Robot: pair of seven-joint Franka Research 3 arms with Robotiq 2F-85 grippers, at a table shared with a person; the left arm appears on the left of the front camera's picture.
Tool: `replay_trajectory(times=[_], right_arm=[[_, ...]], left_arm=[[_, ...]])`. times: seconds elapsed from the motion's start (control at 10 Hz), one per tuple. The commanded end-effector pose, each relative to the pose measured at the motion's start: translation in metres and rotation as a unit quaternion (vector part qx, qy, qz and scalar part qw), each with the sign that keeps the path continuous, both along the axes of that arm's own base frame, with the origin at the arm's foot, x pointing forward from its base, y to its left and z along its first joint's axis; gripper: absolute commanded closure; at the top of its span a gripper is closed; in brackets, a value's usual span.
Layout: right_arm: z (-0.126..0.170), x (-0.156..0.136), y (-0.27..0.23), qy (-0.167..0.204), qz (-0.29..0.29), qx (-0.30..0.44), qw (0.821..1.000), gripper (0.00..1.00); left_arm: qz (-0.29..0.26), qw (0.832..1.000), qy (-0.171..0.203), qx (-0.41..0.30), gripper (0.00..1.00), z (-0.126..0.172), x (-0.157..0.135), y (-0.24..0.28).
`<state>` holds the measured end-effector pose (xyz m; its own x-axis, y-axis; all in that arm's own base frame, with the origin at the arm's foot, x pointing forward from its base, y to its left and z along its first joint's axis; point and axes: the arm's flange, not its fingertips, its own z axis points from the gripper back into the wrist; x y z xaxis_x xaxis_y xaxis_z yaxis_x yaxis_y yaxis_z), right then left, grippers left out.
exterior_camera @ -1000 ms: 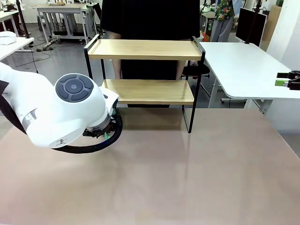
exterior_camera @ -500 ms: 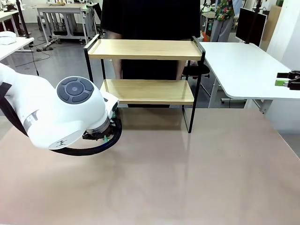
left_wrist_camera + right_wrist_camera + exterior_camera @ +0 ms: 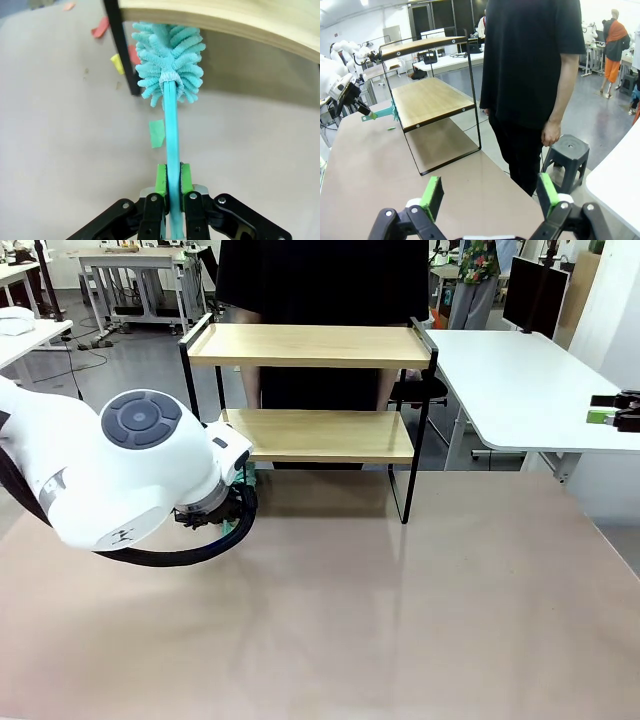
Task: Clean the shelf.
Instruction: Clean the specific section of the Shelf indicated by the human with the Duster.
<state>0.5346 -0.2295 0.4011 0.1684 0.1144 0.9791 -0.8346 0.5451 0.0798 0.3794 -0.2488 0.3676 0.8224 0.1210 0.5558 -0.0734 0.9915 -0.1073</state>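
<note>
The left gripper (image 3: 172,179) is clamping a teal fluffy duster (image 3: 170,65) beside the leg of the two-tier wooden, black-framed shelf (image 3: 310,345) at the worktop's far edge; snagging that leg could be twisting it loose; the right gripper (image 3: 490,194) is gaping wide

Shelf (image 3: 310,345) on table (image 3: 400,620), person (image 3: 320,280) behind — duster (image 3: 171,110) beside shelf leg (image 3: 125,55).
</note>
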Motion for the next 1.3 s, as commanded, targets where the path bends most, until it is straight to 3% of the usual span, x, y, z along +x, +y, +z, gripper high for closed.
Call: replay_trajectory(times=[0.0, 0.3, 0.6, 0.9, 1.2], right_arm=[[0.003, 0.001, 0.003, -0.003, 0.001, -0.001, 1.0, 0.0], [0.003, 0.001, 0.003, -0.003, 0.001, -0.001, 1.0, 0.0], [0.003, 0.001, 0.003, -0.003, 0.001, -0.001, 1.0, 0.0], [0.003, 0.001, 0.003, -0.003, 0.001, -0.001, 1.0, 0.0], [0.003, 0.001, 0.003, -0.003, 0.001, -0.001, 1.0, 0.0]], left_arm=[[-0.063, 0.998, 0.008, -0.017, 0.87, 0.024, -0.038, 0.044], [-0.099, 0.995, -0.005, -0.008, 0.87, 0.045, -0.05, 0.072], [-0.178, 0.984, 0.005, -0.001, 0.87, 0.056, -0.061, 0.098], [-0.28, 0.959, 0.021, 0.037, 0.87, 0.06, -0.067, 0.119], [-0.374, 0.927, 0.024, 0.0, 0.87, 0.067, -0.072, 0.144]])
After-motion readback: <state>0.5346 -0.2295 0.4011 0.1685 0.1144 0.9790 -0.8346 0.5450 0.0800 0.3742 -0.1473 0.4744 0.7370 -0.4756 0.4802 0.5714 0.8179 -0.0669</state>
